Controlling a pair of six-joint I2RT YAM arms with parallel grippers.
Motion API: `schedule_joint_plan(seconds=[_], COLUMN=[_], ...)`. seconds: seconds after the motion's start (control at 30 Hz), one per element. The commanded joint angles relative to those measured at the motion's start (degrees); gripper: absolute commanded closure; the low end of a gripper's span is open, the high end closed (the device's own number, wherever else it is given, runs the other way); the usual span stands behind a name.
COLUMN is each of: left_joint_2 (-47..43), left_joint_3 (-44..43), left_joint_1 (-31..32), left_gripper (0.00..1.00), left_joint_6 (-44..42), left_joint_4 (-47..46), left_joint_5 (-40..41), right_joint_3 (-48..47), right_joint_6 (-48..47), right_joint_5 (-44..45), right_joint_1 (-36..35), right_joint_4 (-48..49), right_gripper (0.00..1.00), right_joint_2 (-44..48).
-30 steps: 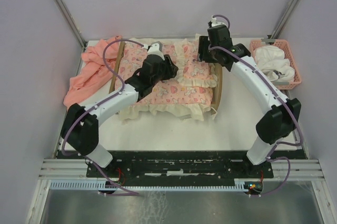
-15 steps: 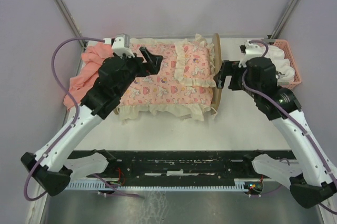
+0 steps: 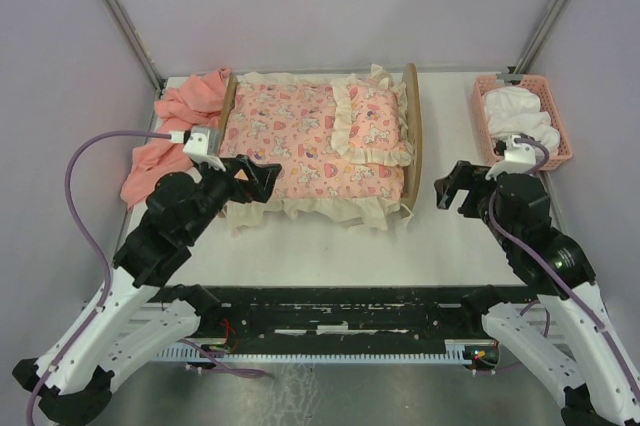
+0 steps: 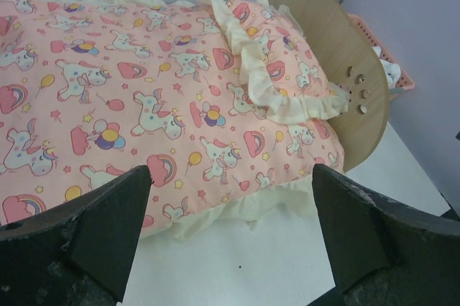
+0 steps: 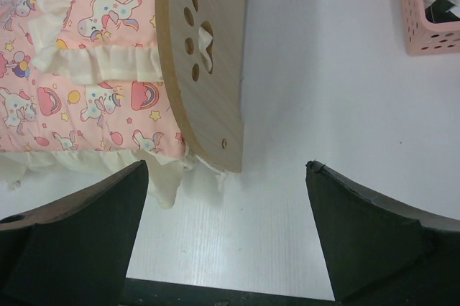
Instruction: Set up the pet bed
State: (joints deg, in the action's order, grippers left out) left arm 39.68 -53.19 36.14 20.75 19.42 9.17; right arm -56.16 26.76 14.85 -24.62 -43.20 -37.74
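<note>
While the left pincer (image 3: 262, 178) and right pincer (image 3: 447, 191) both stand wide and empty, the pet bed (image 3: 413, 136) sits at the desk's (image 3: 330, 246) rear middle. Pink unicorn quilt (image 3: 300, 146) and ruffled pillow (image 3: 375, 126) on it, paw-print headboard (image 5: 215, 105) at right. Left one near bed's front-left corner, right one near headboard's front end, neither touching.

Wht table (image 3: 330, 256) w/ pet bed (image 3: 320, 146), pink cloth (image 3: 170, 131), basket (image 3: 545, 162).
</note>
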Motion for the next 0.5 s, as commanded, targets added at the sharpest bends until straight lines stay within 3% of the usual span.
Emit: schedule_joint_plan(seconds=[0.0,0.47], left_joint_2=[-2.3,-4.1], left_joint_3=[2.4,4.6], left_joint_1=[0.2,0.2], left_gripper=[0.01,0.01], left_joint_6=[-1.9,-0.1], left_joint_4=[0.1,-0.3], left_joint_5=[2.1,2.2], right_joint_3=[2.3,2.5], right_joint_6=[1.9,2.9], right_joint_5=[3.0,1.5], right_joint_1=[0.1,0.1], right_joint_4=[1.3,0.6], right_gripper=[0.01,0.01], right_joint_2=[3.2,4.2])
